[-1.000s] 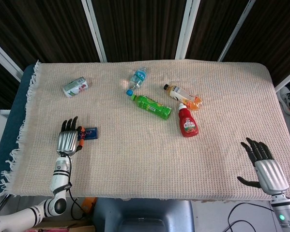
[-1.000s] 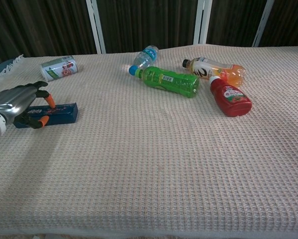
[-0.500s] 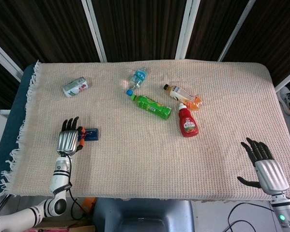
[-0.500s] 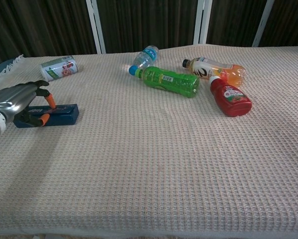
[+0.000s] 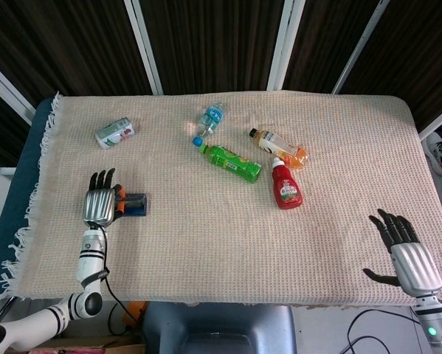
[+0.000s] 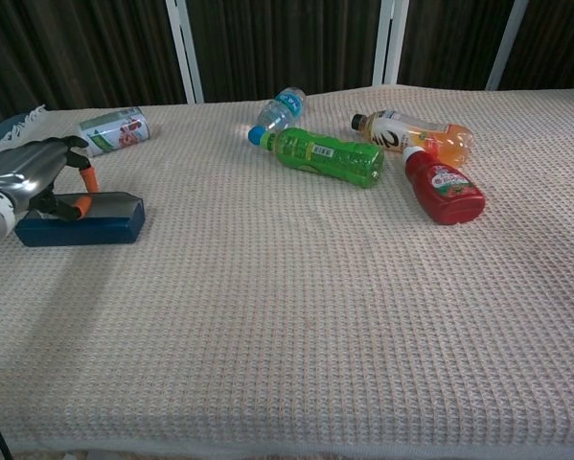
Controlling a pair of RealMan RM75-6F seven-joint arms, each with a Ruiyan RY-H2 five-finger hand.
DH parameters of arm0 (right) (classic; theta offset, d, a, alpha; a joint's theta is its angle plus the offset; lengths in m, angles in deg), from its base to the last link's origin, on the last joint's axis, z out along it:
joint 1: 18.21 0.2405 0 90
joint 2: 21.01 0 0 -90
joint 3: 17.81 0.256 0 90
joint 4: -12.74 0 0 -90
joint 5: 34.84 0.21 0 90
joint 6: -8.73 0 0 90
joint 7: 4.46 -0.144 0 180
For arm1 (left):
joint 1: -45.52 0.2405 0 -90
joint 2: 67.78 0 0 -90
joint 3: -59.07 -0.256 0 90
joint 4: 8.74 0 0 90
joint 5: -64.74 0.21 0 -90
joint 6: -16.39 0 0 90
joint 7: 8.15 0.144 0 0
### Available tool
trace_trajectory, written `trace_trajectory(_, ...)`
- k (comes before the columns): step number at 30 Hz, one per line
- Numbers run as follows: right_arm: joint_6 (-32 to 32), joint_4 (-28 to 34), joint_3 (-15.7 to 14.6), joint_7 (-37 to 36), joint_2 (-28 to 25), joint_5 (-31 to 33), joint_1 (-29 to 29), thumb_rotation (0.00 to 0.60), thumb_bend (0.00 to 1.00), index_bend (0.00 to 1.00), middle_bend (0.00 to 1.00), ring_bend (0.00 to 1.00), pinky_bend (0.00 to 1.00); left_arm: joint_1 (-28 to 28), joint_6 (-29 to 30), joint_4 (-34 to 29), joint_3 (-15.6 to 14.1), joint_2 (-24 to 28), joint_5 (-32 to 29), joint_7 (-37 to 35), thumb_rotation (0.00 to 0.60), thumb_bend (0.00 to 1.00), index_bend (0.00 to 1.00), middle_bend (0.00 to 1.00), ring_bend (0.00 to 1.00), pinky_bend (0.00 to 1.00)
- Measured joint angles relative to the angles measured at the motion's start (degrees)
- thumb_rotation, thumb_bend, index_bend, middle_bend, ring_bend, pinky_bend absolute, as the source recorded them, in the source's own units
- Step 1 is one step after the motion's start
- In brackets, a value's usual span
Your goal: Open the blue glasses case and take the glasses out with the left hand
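The blue glasses case (image 6: 80, 221) lies flat on the left of the cloth, its upper face looking grey in the chest view; the lid is being raised. My left hand (image 6: 39, 177) curls over the case's left end, and orange-tipped fingertips (image 6: 89, 179) lift its lid open. In the head view the left hand (image 5: 100, 204) covers that end of the case (image 5: 136, 203). No glasses show. My right hand (image 5: 409, 259) hovers over the front right corner with fingers spread and nothing in it.
A drink can (image 5: 115, 133) lies behind the case. Mid-table lie a water bottle (image 5: 210, 120), a green bottle (image 5: 233, 162), an orange-drink bottle (image 5: 280, 146) and a red sauce bottle (image 5: 285, 186). The cloth's fringed left edge (image 5: 36, 192) runs close to the left hand.
My left hand has moved back and to the left, and the case has shifted with it; its top now looks grey instead of patterned blue. The right hand has barely moved.
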Motion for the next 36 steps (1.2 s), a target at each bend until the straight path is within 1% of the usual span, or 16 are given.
trace_trajectory(3,0.1,0.0,0.1,-0.1,-0.1,0.1,0.0,0.600,0.15,0.00,0.00,0.00,0.00,-1.7,-2.2,4.1,1.3,-1.2,-1.3,-0.5,0.600,0.45,0.35,0.05,0.00,0.00)
trace_trajectory(6,0.3,0.0,0.1,0.0,-0.1,0.3,0.1,0.600,0.15,0.00,0.00,0.00,0.00,-3.5,-5.0,8.7,2.6,-2.4,-2.9,-0.7,0.600,0.45,0.24,0.04,0.00,0.00)
trace_trajectory(8,0.5,0.0,0.1,0.2,-0.1,0.5,0.2,0.600,0.15,0.00,0.00,0.00,0.00,-5.0,-7.3,11.4,3.5,-3.1,-4.1,-0.8,0.600,0.45,0.21,0.04,0.00,0.00)
trace_trajectory(11,0.7,0.0,0.2,0.5,0.0,0.7,0.3,0.600,0.15,0.00,0.00,0.00,0.00,-5.9,-8.0,12.3,3.9,-3.3,-4.1,-2.1,0.600,0.44,0.18,0.04,0.00,0.00)
trace_trajectory(14,0.8,0.1,0.1,0.7,0.1,0.6,0.3,0.600,0.15,0.00,0.00,0.00,0.00,-5.5,-6.7,11.1,3.9,-2.6,-3.0,-4.3,0.600,0.44,0.20,0.04,0.00,0.00)
trace_trajectory(15,0.7,0.1,0.1,0.8,0.2,0.6,0.3,0.600,0.15,0.00,0.00,0.00,0.00,-5.3,-6.4,10.3,3.8,-2.3,-2.7,-4.7,0.600,0.46,0.23,0.04,0.00,0.00)
trace_trajectory(17,0.6,0.1,0.1,0.9,0.2,0.5,0.2,0.600,0.15,0.00,0.00,0.00,0.00,-4.7,-6.0,7.8,3.5,-1.0,-2.2,-5.3,0.600,0.55,0.30,0.04,0.00,0.00)
trace_trajectory(19,0.6,0.1,0.0,1.1,0.3,0.4,0.2,0.600,0.15,0.00,0.00,0.00,0.00,-3.9,-5.7,4.3,3.2,0.6,-1.8,-5.6,0.600,0.69,0.39,0.04,0.00,0.00)
trace_trajectory(21,0.7,0.1,0.0,1.5,0.5,0.2,0.2,0.600,0.15,0.00,0.00,0.00,0.00,-3.1,-5.5,0.7,2.8,2.4,-1.7,-5.7,0.600,0.75,0.42,0.04,0.00,0.00)
trace_trajectory(25,0.8,0.2,-0.4,1.9,0.6,-0.3,0.3,0.600,0.15,0.00,0.00,0.00,0.00,-1.3,-5.8,-7.1,1.6,7.6,-2.1,-5.0,0.600,0.79,0.42,0.04,0.00,0.00)
trace_trajectory(28,0.8,0.2,-0.5,1.6,0.5,-0.4,0.3,0.600,0.15,0.00,0.00,0.00,0.00,-0.2,-7.7,-10.4,0.4,11.4,-4.2,-3.4,0.600,0.79,0.41,0.03,0.00,0.00)
trace_trajectory(32,1.0,0.3,-0.3,1.6,0.5,0.0,0.3,0.600,0.15,0.00,0.00,0.00,0.00,1.1,-9.7,-13.4,-1.4,15.0,-6.6,-2.3,0.600,0.78,0.41,0.02,0.00,0.00)
trace_trajectory(36,0.9,0.4,-0.4,1.7,0.5,-0.1,0.3,0.600,0.15,0.00,0.00,0.00,0.00,2.4,-10.8,-14.7,-3.5,17.0,-7.1,-2.5,0.600,0.77,0.40,0.02,0.00,0.00)
